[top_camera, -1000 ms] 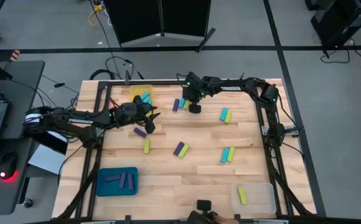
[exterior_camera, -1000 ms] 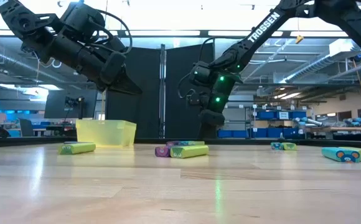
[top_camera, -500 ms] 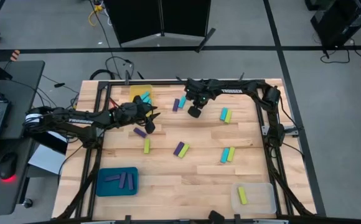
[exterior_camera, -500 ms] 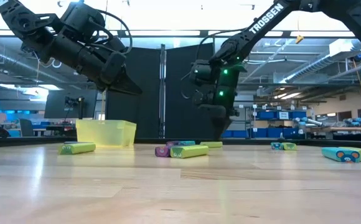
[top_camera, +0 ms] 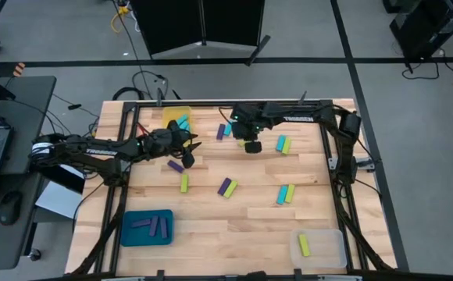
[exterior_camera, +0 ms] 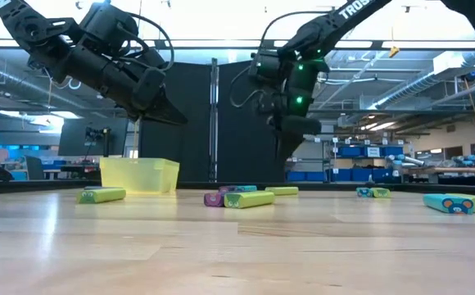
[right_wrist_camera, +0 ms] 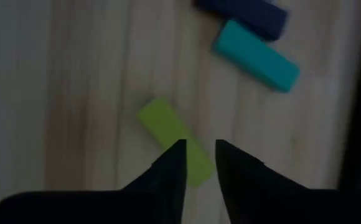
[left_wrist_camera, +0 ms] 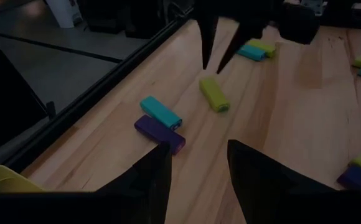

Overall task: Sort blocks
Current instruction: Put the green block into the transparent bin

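Yellow-green block (right_wrist_camera: 173,143), near tabletop's far edge: light, rigid, smooth; grip across long sides. Right gripper (right_wrist_camera: 199,163) fingers parted, empty.

On the bench (top_camera: 211,226), one tray (top_camera: 146,228) sits at the near left corner holding blocks (top_camera: 153,226), another tray (top_camera: 318,247) at the near right, a third (top_camera: 176,119) at the far left. Loose block pairs (top_camera: 286,193) lie between them.
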### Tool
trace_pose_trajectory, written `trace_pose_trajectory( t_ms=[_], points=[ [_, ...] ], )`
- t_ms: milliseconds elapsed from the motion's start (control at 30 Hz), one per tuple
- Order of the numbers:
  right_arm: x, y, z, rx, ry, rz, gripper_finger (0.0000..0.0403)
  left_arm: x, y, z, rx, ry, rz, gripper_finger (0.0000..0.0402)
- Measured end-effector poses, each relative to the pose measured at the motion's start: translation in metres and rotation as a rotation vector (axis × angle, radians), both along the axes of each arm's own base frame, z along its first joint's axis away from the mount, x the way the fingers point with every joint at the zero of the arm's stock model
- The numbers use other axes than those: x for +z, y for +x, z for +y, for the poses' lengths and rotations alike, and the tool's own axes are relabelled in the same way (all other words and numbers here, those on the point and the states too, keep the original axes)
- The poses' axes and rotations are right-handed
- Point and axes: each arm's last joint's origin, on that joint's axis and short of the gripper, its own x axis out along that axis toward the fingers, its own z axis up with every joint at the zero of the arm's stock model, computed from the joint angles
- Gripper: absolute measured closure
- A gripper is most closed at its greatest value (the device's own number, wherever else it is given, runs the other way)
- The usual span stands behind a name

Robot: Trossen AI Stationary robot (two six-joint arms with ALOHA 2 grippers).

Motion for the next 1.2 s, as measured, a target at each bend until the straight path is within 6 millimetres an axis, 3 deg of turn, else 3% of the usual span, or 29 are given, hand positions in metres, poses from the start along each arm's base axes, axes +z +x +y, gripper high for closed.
trace_pose_trajectory(
  t_ms=[100, 333, 800, 1200],
  points=[
    [-0.016, 0.0, -0.002, 0.025, 0.018, 0.064, 0.0271, 0.0, 0.0, 0.0, 0.0, 0.0, 0.0, 0.0239],
    [-0.028, 0.005, -0.003, 0.114, 0.017, 0.08, 0.0227, 0.0, 0.0, 0.0, -0.009, -0.003, -0.001, 0.0239],
    [-0.026, 0.005, -0.007, 0.176, 0.04, 0.041, 0.0225, 0.0, 0.0, 0.0, -0.019, -0.005, -0.001, 0.0239],
    [-0.057, 0.009, -0.012, 0.174, 0.077, 0.109, 0.023, 0.0, 0.001, -0.001, -0.032, -0.006, -0.001, 0.0239]
  ],
)
